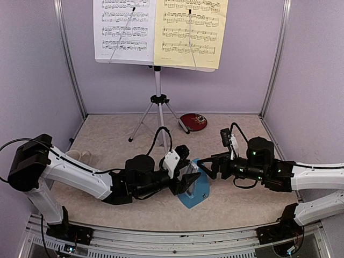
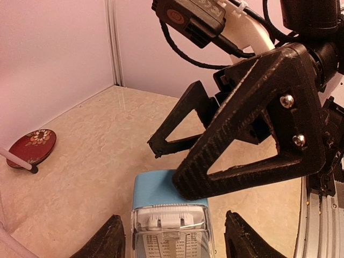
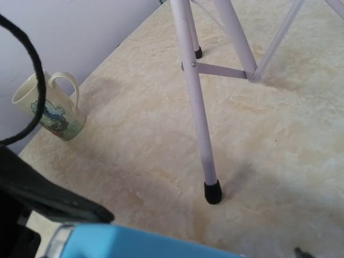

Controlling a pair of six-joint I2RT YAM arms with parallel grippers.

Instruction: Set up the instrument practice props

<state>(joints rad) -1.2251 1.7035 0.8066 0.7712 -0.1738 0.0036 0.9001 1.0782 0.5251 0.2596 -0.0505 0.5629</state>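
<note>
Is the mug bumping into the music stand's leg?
Apart. The right wrist view shows bare table between the mug and the stand's nearest leg.

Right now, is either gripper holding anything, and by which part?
Nothing looks held. The left gripper straddles the metronome, jaws open, gaps on both sides; the right gripper is wide open, one finger at the metronome's blue top.

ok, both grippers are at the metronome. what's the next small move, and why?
Probably back the left gripper away from the metronome. The right gripper's jaws stand wide open there, one finger lying against the blue top, while the left gripper flanks the sides with gaps showing, so nothing seems to grip it.
</note>
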